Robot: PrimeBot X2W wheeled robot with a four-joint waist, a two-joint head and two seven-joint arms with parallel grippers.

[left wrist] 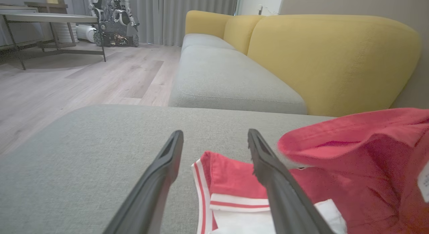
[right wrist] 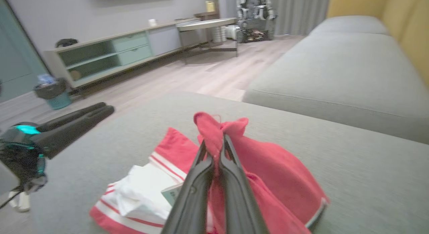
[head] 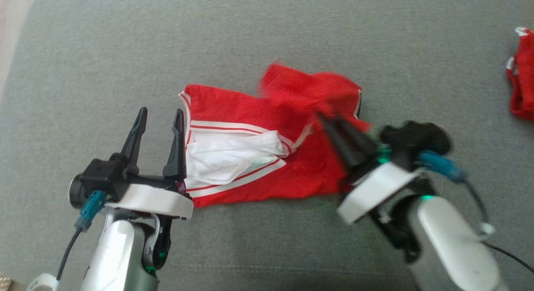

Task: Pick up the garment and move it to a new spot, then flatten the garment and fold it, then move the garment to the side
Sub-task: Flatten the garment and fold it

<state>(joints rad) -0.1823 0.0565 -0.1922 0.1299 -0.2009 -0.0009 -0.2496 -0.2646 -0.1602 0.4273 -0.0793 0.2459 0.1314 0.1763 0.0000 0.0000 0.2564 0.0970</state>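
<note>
The garment (head: 258,157), red with red-and-white striped trim, lies crumpled on the grey cushion (head: 267,32) at the middle of the head view. Its long axis runs from left to right across the frame. The end with the striped trim points to the left. A bunched white piece of cloth (head: 225,155) sits in its lower left part, between two red-and-white striped bands.

The right gripper (head: 330,117) comes in from the lower right, its jaws pressed together on a fold of the red cloth. In the right wrist view the right gripper (right wrist: 214,143) pinches that fold into a raised peak above the rest of the garment (right wrist: 268,173).

The left gripper (head: 161,111) stands at the garment's left edge with its jaws spread wide and nothing between them. In the left wrist view, the left gripper (left wrist: 215,132) frames the garment's striped corner (left wrist: 204,173).

The right arm and the lifted fold are blurred in the head view. The left wrist covers the garment's lower left corner. A white tag (left wrist: 424,180) is cut off at the right edge of the left wrist view. A second red garment (head: 521,82) is cut off at the head view's upper right.
</note>
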